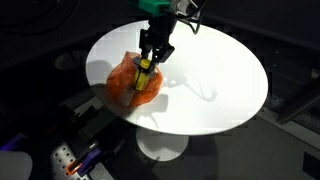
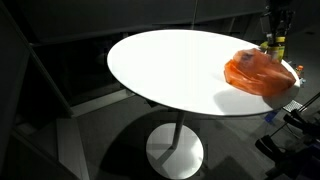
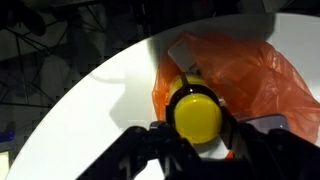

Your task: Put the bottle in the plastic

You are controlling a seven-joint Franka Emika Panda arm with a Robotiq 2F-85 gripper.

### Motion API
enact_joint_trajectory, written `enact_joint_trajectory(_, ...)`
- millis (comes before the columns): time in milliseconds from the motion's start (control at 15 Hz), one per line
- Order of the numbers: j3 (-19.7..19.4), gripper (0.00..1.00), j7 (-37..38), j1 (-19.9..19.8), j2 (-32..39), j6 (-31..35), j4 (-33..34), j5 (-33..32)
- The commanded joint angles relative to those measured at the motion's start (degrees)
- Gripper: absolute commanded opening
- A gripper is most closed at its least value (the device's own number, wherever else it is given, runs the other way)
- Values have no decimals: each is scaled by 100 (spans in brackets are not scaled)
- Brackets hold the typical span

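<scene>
Wrist view: white table (image 3: 100,90), orange plastic (image 3: 250,75); surroundings dark, perhaps cluttered.

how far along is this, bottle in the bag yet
Done: the pincer grips the bottle. In hand: it hangs at the orange plastic bag on the table, seemingly at its mouth. Left: lower it fully inside and release.

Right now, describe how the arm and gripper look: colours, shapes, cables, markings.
The gripper is black and blocky, narrowing downward into two dark, matte fingers. Above it, a teal-green wrist section shows at the frame's top edge in an exterior view. No markings are readable, but black cables can be made out at the wrist.
</scene>
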Motion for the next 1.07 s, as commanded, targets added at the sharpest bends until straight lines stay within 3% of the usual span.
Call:
enact_joint_trajectory(0,37,20,-148,10,107,70,127,-9)
enact_joint_trajectory(533,85,20,-300,25,295,421,141,-57)
enact_joint_trajectory(1000,19,20,-146,67,236,1295,-118,-412)
